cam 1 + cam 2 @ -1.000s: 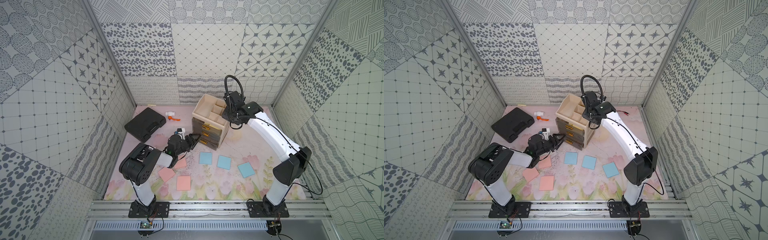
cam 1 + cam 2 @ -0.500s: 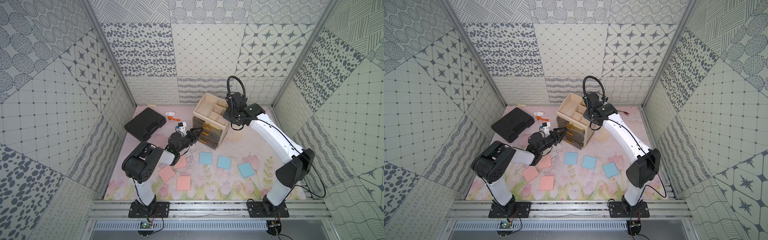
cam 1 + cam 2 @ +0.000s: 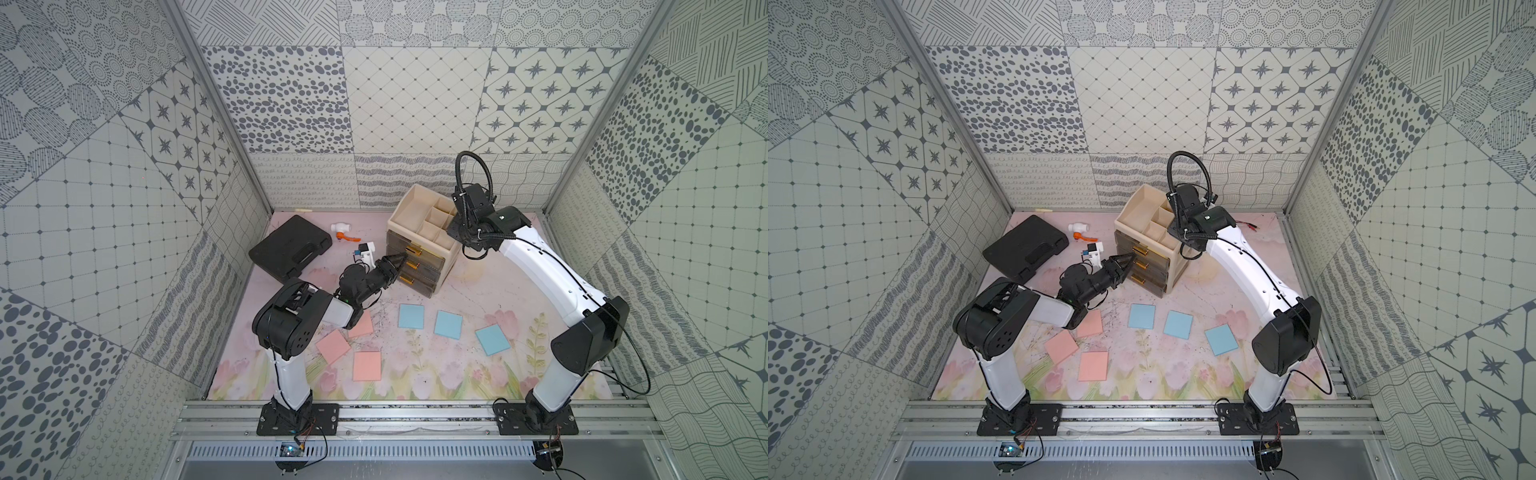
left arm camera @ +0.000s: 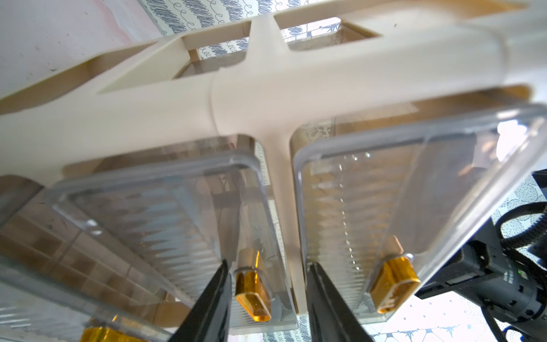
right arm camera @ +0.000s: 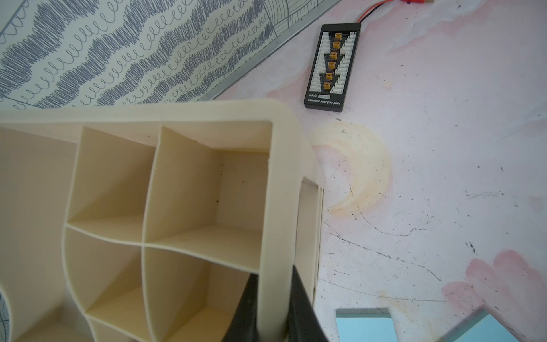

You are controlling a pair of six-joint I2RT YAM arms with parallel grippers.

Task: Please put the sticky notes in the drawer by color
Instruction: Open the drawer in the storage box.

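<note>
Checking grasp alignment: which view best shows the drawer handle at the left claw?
Left wrist view: the amber handle sits large between the left claw's fingers. Both top views show only a tiny gold speck by the claw tips; the right wrist view misses it.

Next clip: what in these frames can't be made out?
- Drawer organizer contents: smoky drawer fronts; too small in both top views, blurred in the left wrist view.
- One pink sticky note: partly under the left arm in both top views.
- Right hand: fingers hidden under the wrist in both top views; cut off by the right wrist view's edge.
</note>
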